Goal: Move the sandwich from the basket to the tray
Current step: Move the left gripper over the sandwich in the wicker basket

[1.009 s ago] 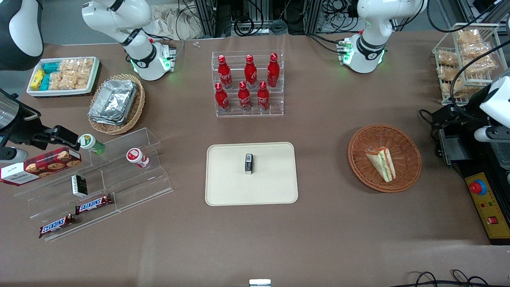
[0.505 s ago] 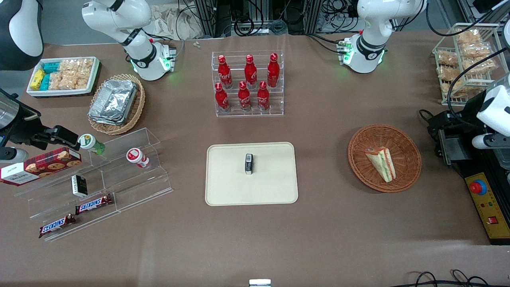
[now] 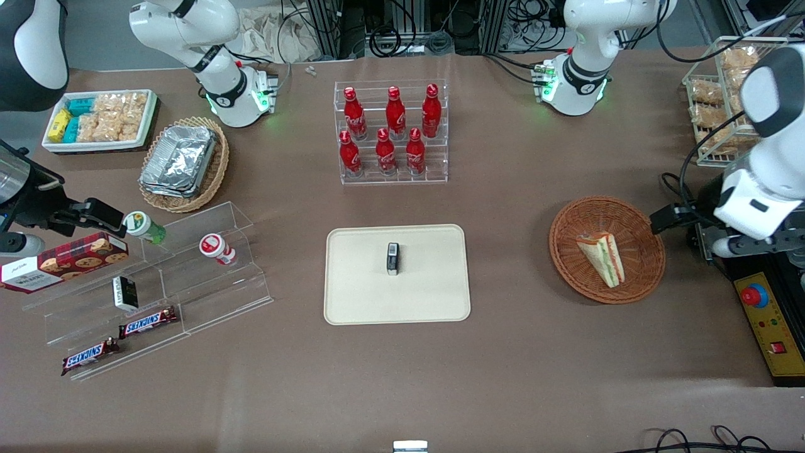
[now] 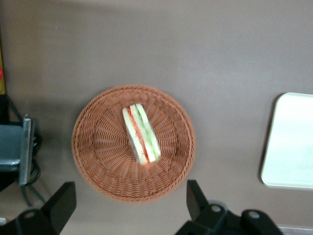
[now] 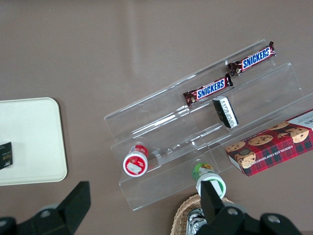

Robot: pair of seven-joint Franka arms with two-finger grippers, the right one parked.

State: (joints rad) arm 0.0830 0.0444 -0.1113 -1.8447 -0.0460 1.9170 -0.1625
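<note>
The sandwich (image 3: 602,258), a pale wedge with green and orange-red layers, lies in the round reddish-brown basket (image 3: 566,221) toward the working arm's end of the table. From the left wrist view the sandwich (image 4: 141,133) rests near the middle of the basket (image 4: 98,147). My left gripper (image 3: 695,231) hovers high beside the basket's rim, on the side away from the tray. The gripper (image 4: 129,201) is open wide with nothing between its fingers. The beige tray (image 3: 358,283) sits mid-table with a small black item (image 3: 392,258) on it; its edge (image 4: 293,142) shows in the left wrist view.
A black and yellow control box (image 3: 764,314) with a red button stands close beside the gripper. A wire rack of snack bags (image 3: 729,94) and a clear rack of red bottles (image 3: 393,135) stand farther from the camera. An acrylic shelf (image 3: 157,283) is at the parked arm's end.
The left arm has swung in from the table's edge toward the basket, bringing the gripper lower beside the basket's rim. The sandwich, basket and tray have not moved.
</note>
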